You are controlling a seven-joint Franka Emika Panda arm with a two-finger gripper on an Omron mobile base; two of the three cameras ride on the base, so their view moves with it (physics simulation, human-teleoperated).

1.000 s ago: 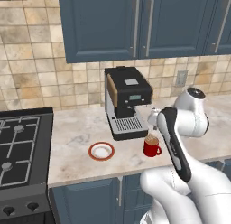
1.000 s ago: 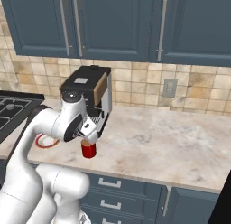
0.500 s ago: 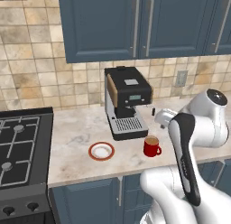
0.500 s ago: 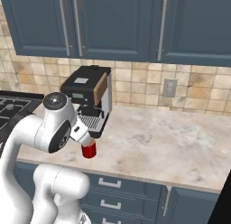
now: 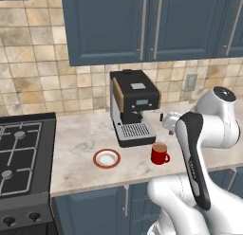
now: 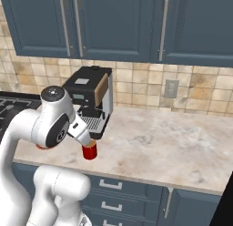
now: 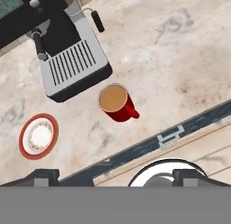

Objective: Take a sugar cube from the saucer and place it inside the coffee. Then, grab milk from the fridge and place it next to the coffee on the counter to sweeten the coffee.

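Observation:
The coffee, a red mug (image 7: 116, 102) with brown liquid at its top, stands on the beige counter (image 7: 180, 47) in front of the coffee machine. It also appears as the mug (image 5: 160, 154) and the mug (image 6: 89, 151) in the base views. Left of it lies the saucer (image 7: 39, 136), also the saucer (image 5: 106, 158), with a bare white middle. My gripper (image 7: 116, 177) hangs open well above the counter's front edge, nothing between its fingers. Its hand (image 5: 168, 121) is up and slightly right of the mug. The sugar cube, the milk and the fridge are out of view.
A black-and-silver coffee machine (image 5: 134, 106) stands against the tiled wall just behind the mug. A black gas stove (image 5: 21, 149) borders the counter on the left. Blue wall cabinets (image 5: 142, 25) hang overhead. Open counter (image 6: 173, 138) stretches to the right.
My arm's elbow has swung outward and up, away from the mug, and the hand has drawn back from it too. Mug and saucer have not moved.

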